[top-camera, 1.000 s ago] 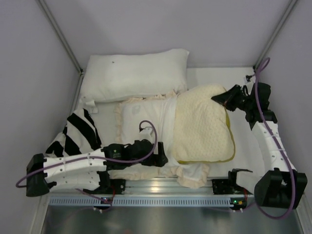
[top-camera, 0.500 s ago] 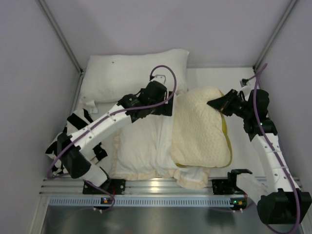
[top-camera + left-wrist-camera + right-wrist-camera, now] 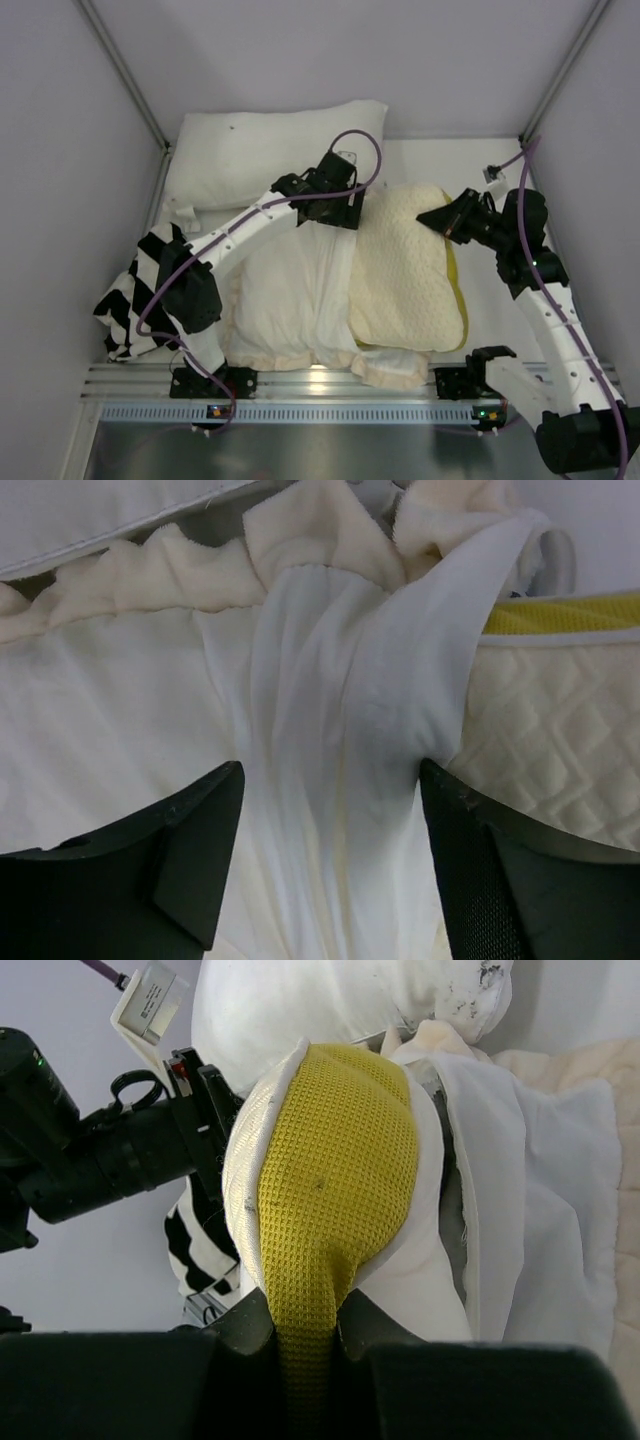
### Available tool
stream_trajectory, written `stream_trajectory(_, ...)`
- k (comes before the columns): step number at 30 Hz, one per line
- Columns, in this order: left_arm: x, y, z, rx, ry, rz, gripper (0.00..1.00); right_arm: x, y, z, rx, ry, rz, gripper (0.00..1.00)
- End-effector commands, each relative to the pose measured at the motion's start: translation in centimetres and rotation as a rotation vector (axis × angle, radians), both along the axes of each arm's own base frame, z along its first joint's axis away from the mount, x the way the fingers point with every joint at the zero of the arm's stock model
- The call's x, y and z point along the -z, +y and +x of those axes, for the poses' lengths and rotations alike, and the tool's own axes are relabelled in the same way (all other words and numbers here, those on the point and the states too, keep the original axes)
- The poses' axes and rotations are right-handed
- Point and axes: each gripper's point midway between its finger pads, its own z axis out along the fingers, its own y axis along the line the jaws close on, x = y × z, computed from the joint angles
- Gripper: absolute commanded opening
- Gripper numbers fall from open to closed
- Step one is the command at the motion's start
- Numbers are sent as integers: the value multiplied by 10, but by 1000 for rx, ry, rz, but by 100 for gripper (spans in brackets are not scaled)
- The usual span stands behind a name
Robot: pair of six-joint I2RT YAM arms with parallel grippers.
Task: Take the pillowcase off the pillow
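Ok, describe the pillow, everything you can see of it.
The pillow is pale cream, dimpled and quilted, with olive-yellow fabric along its right edge. It lies right of centre, its long side running from near to far. Its left part sits inside the pillowcase, which shows its white inner side. The right hand is shut on its far right corner, pinching the yellow edge.

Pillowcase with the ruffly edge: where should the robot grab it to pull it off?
Grab the pillowcase at its bunched white fold beside the quilted pillow. Come from above with the left tool straddling it: that ridge stands up between the open jaws, probably easier to pinch than flat cloth.
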Motion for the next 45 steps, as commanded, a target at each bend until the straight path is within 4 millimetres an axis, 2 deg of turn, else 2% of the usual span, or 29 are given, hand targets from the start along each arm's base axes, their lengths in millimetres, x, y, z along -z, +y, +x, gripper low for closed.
stream_trajectory(1,-6,-7,26,-10,-17,-95,72,-42,10,-14,-56,-114,27,0)
stream_trajectory(2,-3,-5,27,-19,-12,-104,42,-45,10,-15,-57,-120,28,0)
stream_trajectory(4,8,9,34,-63,-1,-111,10,-49,10,-17,-57,-127,27,0)
stream_trajectory(5,12,16,35,-83,9,-108,0,-51,10,-18,-57,-133,28,0)
stream_trajectory(7,23,37,42,-137,32,-102,0,-56,10,-19,-57,-145,28,0)
stream_trajectory(8,35,47,38,-155,59,-83,0,-58,9,-20,-53,-146,27,0)
stream_trajectory(10,38,70,41,-213,62,-78,0,-65,7,-20,-44,-165,27,0)
stream_trajectory(11,49,81,37,-229,79,-61,0,-69,6,-22,-35,-173,26,0)
stream_trajectory(14,51,115,37,-300,68,-29,0,-87,3,-24,-15,-214,30,0)
stream_trajectory(16,57,138,29,-346,80,-11,0,-108,2,-26,-6,-255,41,0)
stream_trajectory(18,60,150,20,-360,88,-17,0,-128,0,-27,8,-294,48,0)
stream_trajectory(20,59,157,15,-363,88,-30,0,-139,-2,-24,25,-313,47,0)
stream_trajectory(21,50,159,12,-364,69,-47,0,-144,-2,-23,31,-325,46,0)
stream_trajectory(23,48,159,2,-348,73,-62,0,-144,-3,-18,35,-320,42,0)
stream_trajectory(24,35,157,-3,-334,49,-93,0,-143,-3,-16,36,-316,38,0)
stream_trajectory(26,30,159,-12,-328,37,-108,0,-138,-4,-11,47,-304,32,0)
stream_trajectory(27,16,161,-15,-327,-1,-129,0,-133,-6,-9,54,-291,30,0)
stream_trajectory(28,14,163,-19,-328,-5,-133,0,-132,-6,-7,58,-287,30,0)
stream_trajectory(29,9,163,-22,-326,-12,-144,1,-130,-6,-6,59,-283,31,0)
stream_trajectory(30,-1,162,-26,-313,-33,-168,15,-128,-6,-6,59,-275,31,0)
stream_trajectory(32,-9,149,-36,-258,-15,-234,37,-124,-7,-3,67,-266,25,0)
stream_trajectory(33,-16,145,-41,-238,-19,-265,61,-121,-7,-1,71,-264,21,0)
stream_trajectory(35,-26,132,-53,-189,7,-350,74,-116,-9,2,83,-249,16,0)
stream_trajectory(36,-33,127,-62,-171,5,-392,85,-111,-9,3,85,-240,14,0)
stream_trajectory(39,-50,106,-92,-82,15,-518,90,-102,-10,9,96,-217,3,0)
stream_trajectory(41,-58,99,-111,-59,13,-564,92,-98,-11,13,104,-207,0,0)
stream_trajectory(44,-45,84,-140,-21,68,-579,91,-97,-11,16,111,-207,2,0)
stream_trajectory(45,-46,75,-157,24,73,-589,91,-99,-11,17,114,-210,10,0)
